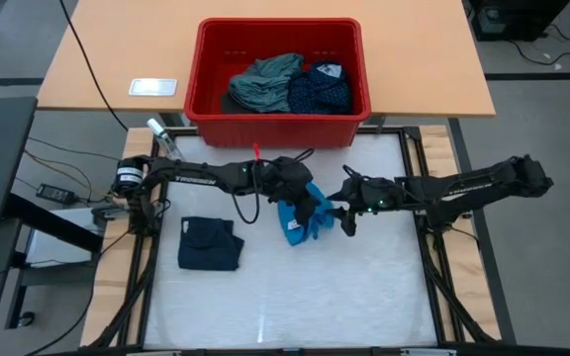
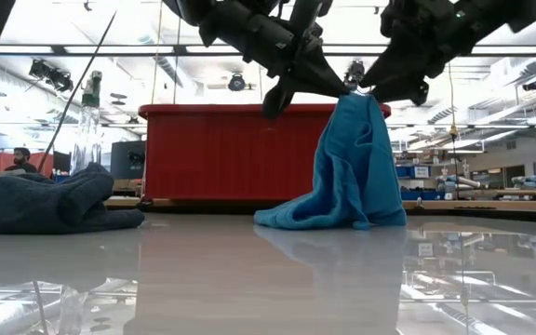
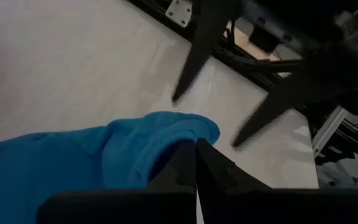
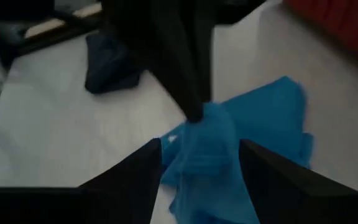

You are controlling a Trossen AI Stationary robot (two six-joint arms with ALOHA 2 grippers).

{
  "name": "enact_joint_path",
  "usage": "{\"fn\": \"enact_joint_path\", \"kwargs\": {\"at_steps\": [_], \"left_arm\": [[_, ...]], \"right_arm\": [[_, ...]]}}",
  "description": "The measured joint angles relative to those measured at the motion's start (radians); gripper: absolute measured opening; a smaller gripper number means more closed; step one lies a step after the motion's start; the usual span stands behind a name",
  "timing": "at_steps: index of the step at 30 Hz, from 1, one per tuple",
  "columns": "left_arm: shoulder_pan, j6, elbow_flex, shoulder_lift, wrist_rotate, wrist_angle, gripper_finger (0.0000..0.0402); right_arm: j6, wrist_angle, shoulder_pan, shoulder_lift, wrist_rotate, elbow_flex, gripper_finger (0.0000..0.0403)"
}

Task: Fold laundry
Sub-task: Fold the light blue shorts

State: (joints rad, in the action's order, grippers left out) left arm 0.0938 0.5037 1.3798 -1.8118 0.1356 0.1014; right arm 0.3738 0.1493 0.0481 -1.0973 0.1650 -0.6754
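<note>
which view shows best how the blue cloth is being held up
The low view: the bright blue cloth hangs in a peak from the shut left gripper, its hem on the table. The high view shows it half hidden under the arms, the wrist views only close-up parts.

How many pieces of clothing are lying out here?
4 that I can see: a bright blue one pinched up mid-table by the left gripper, a dark navy one folded nearby, and a grey-green shirt and a navy dotted piece in the red bin. The bin may hide more.
</note>
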Motion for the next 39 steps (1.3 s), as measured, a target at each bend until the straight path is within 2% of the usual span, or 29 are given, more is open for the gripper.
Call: {"fn": "enact_joint_path", "kwargs": {"at_steps": [5, 8, 11, 13, 14, 20, 27, 30, 35, 39], "left_arm": [[0.005, -0.016, 0.021, 0.001, 0.001, -0.005, 0.0], [0.008, -0.017, 0.022, 0.001, 0.001, -0.022, 0.0], [0.01, -0.006, 0.022, 0.001, 0.0, -0.036, 0.0007], [0.015, 0.006, 0.022, 0.001, 0.0, -0.038, 0.0024], [0.016, 0.005, 0.022, 0.001, 0.0, -0.037, 0.0037], [0.044, -0.036, 0.022, 0.092, 0.021, 0.073, 0.0143], [0.044, -0.191, 0.022, 0.242, -0.039, 0.351, 0.0251], [0.009, -0.264, 0.021, 0.217, -0.084, 0.415, 0.0288], [-0.024, -0.353, 0.02, 0.113, -0.199, 0.34, 0.0333], [-0.001, -0.361, 0.02, 0.046, -0.281, 0.278, 0.0349]], "right_arm": [[-0.022, -0.01, -0.036, -0.01, -0.037, 0.0, 0.0198], [-0.035, -0.007, -0.061, -0.01, -0.052, 0.0, 0.0165], [-0.037, -0.02, -0.096, -0.013, -0.122, 0.001, 0.0103], [-0.032, -0.022, -0.118, -0.015, -0.183, 0.001, 0.004], [-0.026, -0.026, -0.125, -0.015, -0.203, 0.001, 0.0024], [0.24, 0.005, -0.173, 0.045, -0.196, 0.002, 0.0018], [0.435, -0.004, -0.221, 0.216, -0.153, 0.002, 0.0018], [0.476, -0.007, -0.261, 0.282, -0.161, 0.002, 0.0018], [0.492, -0.006, -0.314, 0.335, -0.208, 0.002, 0.0018], [0.511, -0.015, -0.327, 0.346, -0.242, 0.002, 0.0018]]}}
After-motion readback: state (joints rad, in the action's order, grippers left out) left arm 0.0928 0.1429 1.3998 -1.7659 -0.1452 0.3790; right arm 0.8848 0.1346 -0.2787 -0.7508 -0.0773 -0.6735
